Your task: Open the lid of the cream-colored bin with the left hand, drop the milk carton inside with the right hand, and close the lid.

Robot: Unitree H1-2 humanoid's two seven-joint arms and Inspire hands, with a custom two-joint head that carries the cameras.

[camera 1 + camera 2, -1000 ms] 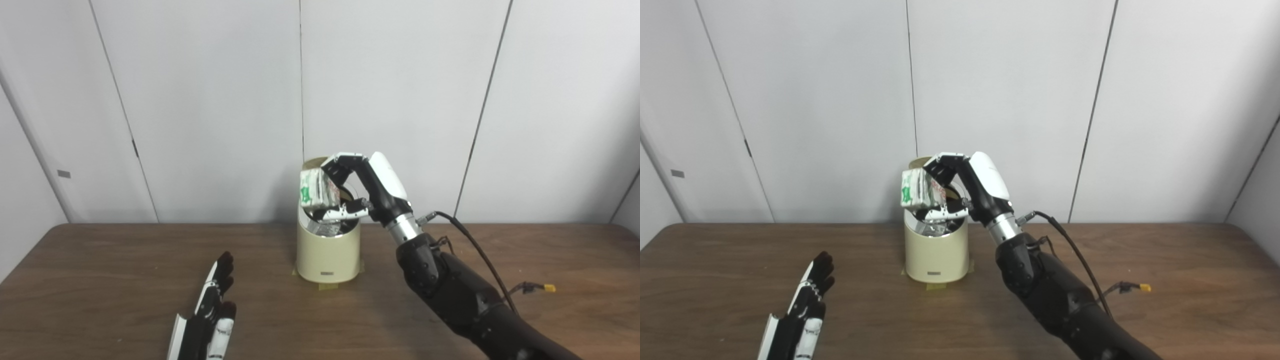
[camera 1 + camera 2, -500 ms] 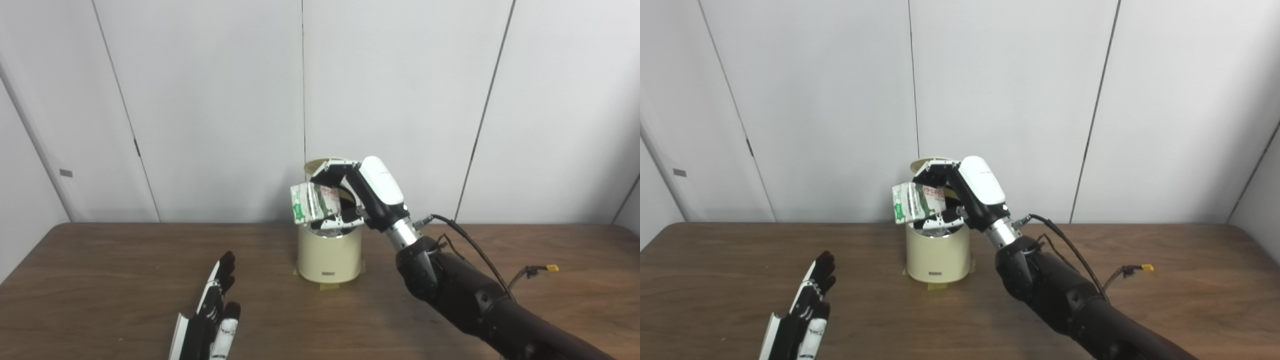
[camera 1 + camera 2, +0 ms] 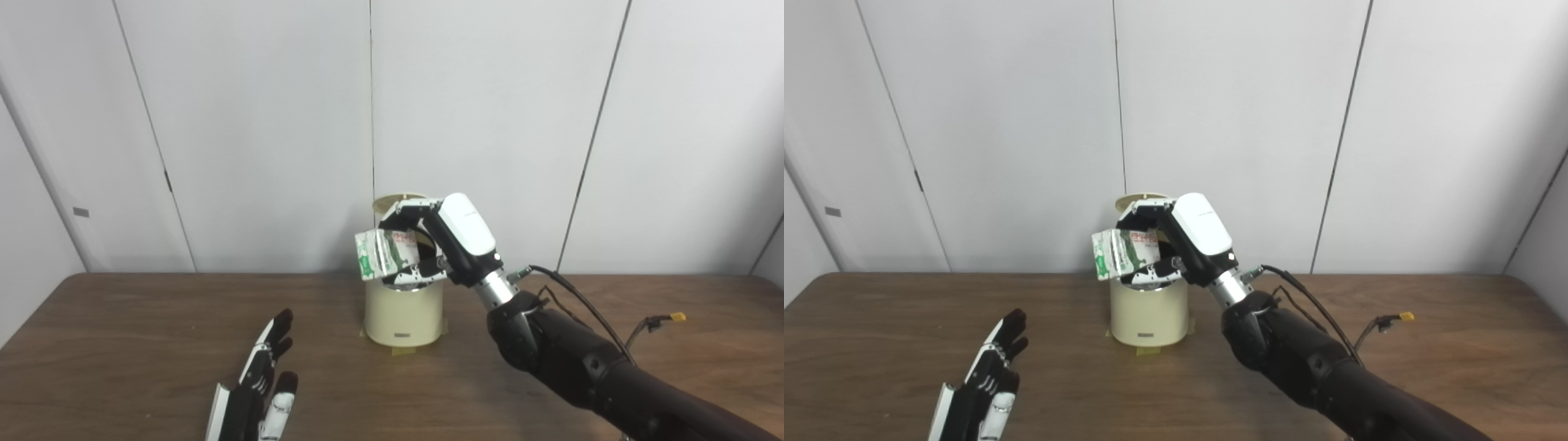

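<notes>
At the far centre of the wooden table (image 3: pixel 122 343), the cream-colored bin (image 3: pixel 403 312) stood upright on a patch of tape, close to the white wall panels (image 3: pixel 257 122). Its lid (image 3: pixel 392 201) was raised at the 12 o'clock side of the rim, leaving the mouth uncovered; a shiny liner showed inside.

The right hand (image 3: pixel 450 239) was positioned directly above the bin mouth, with its arm entering from the 5 o'clock corner of the view. Its fingers (image 3: pixel 409 208) wrapped over the top of the milk carton (image 3: pixel 384 252) and the thumb pressed from below, so the carton was gripped. The carton lay on its side, green-and-white printed end pointing toward 9 o'clock and overhanging the left edge of the rim. Whether the carton touched the rim could not be determined.

The left hand (image 3: pixel 260 389) was located at 7 o'clock from the bin, well apart from it, well above the table. Its fingers were extended and slightly spread, pointing toward 1 o'clock, and it held nothing.

A black cable (image 3: pixel 582 300) ran from the right wrist toward 3 o'clock, ending in a yellow connector (image 3: pixel 676 316) above the table.
</notes>
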